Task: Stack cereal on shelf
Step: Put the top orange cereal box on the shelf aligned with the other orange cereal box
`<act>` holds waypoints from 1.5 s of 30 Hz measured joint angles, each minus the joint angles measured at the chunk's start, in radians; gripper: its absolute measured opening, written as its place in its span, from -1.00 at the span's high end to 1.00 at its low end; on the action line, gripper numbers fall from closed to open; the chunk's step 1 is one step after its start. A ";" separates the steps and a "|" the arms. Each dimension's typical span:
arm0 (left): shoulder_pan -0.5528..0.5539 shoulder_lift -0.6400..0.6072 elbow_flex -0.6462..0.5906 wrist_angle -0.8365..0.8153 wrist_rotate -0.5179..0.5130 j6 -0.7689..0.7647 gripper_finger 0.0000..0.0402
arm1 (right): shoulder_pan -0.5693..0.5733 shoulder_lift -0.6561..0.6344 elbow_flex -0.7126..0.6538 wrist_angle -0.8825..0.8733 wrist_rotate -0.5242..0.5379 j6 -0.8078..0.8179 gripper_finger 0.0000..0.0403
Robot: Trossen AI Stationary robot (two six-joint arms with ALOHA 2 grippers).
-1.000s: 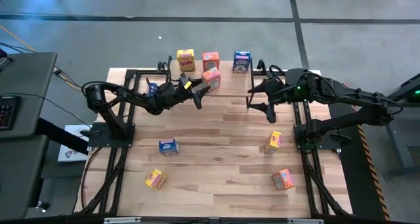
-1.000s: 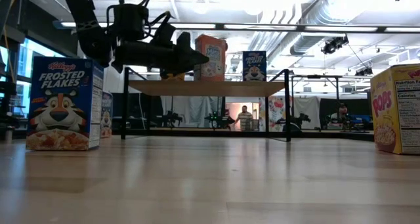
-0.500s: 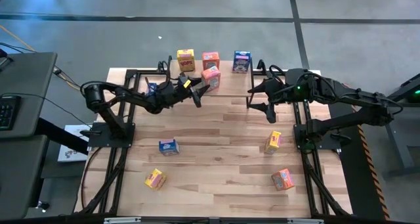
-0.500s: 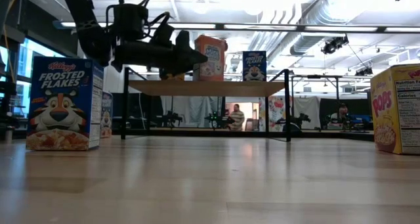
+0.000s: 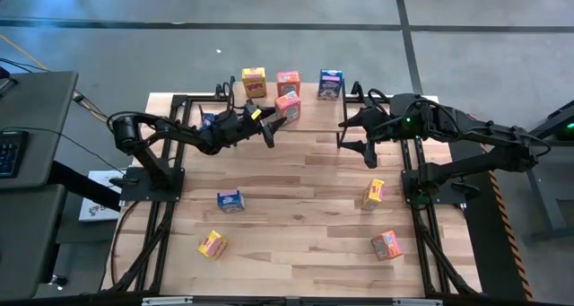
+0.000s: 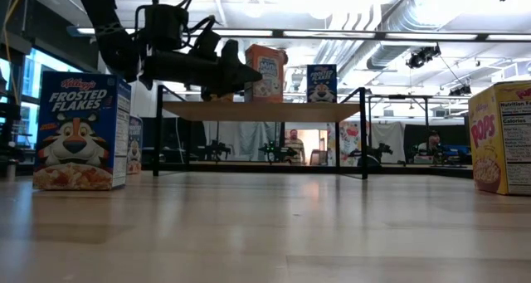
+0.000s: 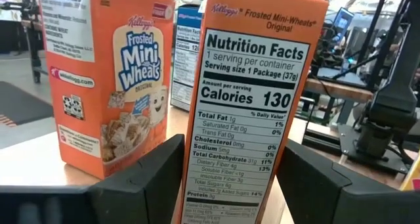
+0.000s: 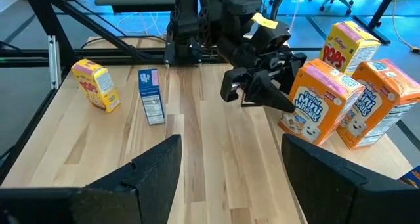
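Note:
The shelf [image 5: 309, 98] stands at the table's far edge. On it stand a yellow cereal box [image 5: 254, 82], an orange one [image 5: 287, 79] and a blue one [image 5: 330, 83]. My left gripper [image 5: 276, 118] reaches level from the table's left and is shut on a second orange cereal box [image 5: 289, 106] at the shelf's near side. My right gripper [image 5: 366, 143] hangs open above the table, right of the shelf, with nothing between its fingers. My left gripper pinches the orange box between its two fingers, low on its two broad printed faces, with the narrow nutrition panel [image 7: 246, 129] facing the wrist. The fingers [image 6: 241, 70] come level from the table's left. The box is upright, its base at the shelf top [image 6: 261, 110]; whether it rests there I cannot tell.
Loose boxes lie on the table: a blue one [image 5: 230, 200] and a yellow one [image 5: 212, 244] at the near left, a yellow one [image 5: 373, 194] and an orange one [image 5: 386, 244] at the near right. Another blue box [image 5: 208, 120] sits under the left arm.

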 joint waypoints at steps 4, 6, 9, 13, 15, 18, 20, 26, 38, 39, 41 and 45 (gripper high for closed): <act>0.010 0.000 0.000 -0.001 0.012 0.009 -0.09 | 0.000 0.000 0.000 0.000 0.000 0.000 -0.27; 0.019 0.000 0.000 -0.003 0.043 -0.004 -0.11 | 0.000 0.000 0.000 0.000 0.000 0.008 -0.27; 0.031 0.000 0.000 -0.003 0.104 -0.023 -0.14 | 0.000 0.000 0.000 0.000 0.000 0.011 -0.27; 0.036 0.000 0.000 -0.003 0.127 -0.017 -0.21 | 0.000 0.000 0.000 0.000 0.000 0.011 -0.27; 0.037 0.000 0.000 -0.003 0.127 -0.016 -0.24 | 0.000 0.000 0.000 0.000 0.000 0.011 -0.27; 0.043 0.000 0.000 -0.003 0.127 -0.001 -0.29 | 0.000 0.000 0.000 0.000 0.000 0.011 -0.27; 0.047 0.000 0.000 -0.003 0.126 -0.003 -0.32 | 0.000 0.000 0.000 0.000 0.000 0.011 -0.27; 0.052 0.000 0.000 0.007 0.119 -0.045 -0.34 | 0.000 0.000 0.000 0.000 0.000 0.011 -0.27; 0.051 -0.088 0.000 -0.016 0.119 -0.036 -0.34 | 0.000 0.000 0.000 0.000 -0.028 0.012 -0.27; 0.051 -0.101 0.000 -0.031 0.119 -0.036 -0.34 | 0.000 0.000 0.000 0.000 -0.031 0.012 -0.27; 0.051 -0.132 0.000 -0.053 0.118 -0.034 -0.34 | 0.000 0.000 0.000 0.000 -0.031 0.012 -0.27; 0.051 -0.190 0.000 -0.084 0.116 0.025 -0.34 | 0.000 0.000 0.000 0.000 -0.031 0.012 -0.27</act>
